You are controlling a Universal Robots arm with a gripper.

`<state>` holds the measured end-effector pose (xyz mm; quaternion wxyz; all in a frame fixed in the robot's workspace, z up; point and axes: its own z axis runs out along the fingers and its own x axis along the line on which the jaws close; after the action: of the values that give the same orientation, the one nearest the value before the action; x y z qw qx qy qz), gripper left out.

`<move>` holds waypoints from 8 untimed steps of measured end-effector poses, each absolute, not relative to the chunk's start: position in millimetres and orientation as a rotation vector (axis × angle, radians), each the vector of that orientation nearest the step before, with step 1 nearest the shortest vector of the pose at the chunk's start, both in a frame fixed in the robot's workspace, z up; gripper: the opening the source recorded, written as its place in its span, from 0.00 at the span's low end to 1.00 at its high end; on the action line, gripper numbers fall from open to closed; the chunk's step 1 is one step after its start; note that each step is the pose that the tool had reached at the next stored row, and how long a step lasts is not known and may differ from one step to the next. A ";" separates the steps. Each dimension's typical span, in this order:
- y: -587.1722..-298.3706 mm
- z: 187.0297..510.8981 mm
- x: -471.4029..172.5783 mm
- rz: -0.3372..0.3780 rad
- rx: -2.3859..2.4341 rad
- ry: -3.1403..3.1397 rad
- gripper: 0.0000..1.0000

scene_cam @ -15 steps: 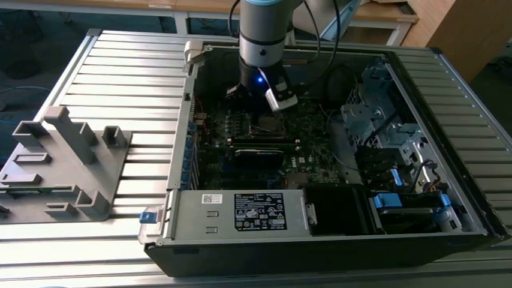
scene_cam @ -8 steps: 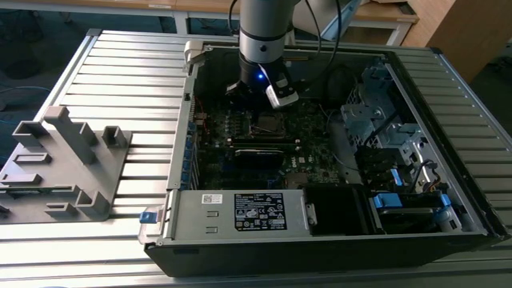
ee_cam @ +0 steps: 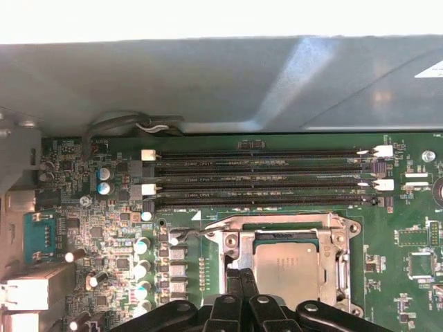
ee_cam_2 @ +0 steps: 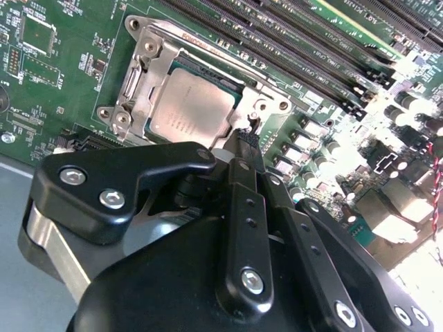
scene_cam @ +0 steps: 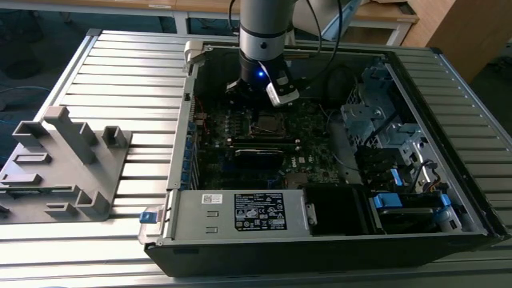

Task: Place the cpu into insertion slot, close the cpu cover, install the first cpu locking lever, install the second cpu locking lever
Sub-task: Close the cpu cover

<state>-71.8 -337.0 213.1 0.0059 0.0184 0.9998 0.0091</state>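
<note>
The cpu (ee_cam_2: 190,111) (ee_cam: 287,266), a dull silver square, lies flat in the insertion slot (scene_cam: 268,123) on the green motherboard. The shiny cpu cover (ee_cam_2: 142,76) (ee_cam: 284,225) lies down around it, the chip showing through its window. A thin metal locking lever (ee_cam_2: 228,59) runs along one side of the socket. My gripper (ee_cam_2: 243,138) (ee_cam: 240,275) is shut, its black fingertips pressed together just above the socket's edge beside the chip. Nothing shows between them. In the exterior view the gripper (scene_cam: 258,96) hangs over the board just behind the slot.
The motherboard sits inside an open computer case (scene_cam: 184,180) on a slatted table. Long black memory slots (ee_cam: 263,176) run beside the socket. Drive bays and cables (scene_cam: 384,138) fill the exterior view's right. A grey plastic fixture (scene_cam: 64,162) stands on the exterior view's left.
</note>
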 end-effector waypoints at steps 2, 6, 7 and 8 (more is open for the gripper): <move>-337.0 213.2 -71.2 0.028 0.057 3.129 0.11; -337.0 213.0 -64.8 0.028 0.058 3.129 0.11; -337.0 213.0 -62.4 0.028 0.057 3.129 0.11; -337.0 212.9 -59.9 0.028 0.057 3.129 0.11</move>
<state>-59.9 -337.0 212.9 0.0059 0.0183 0.9998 0.0090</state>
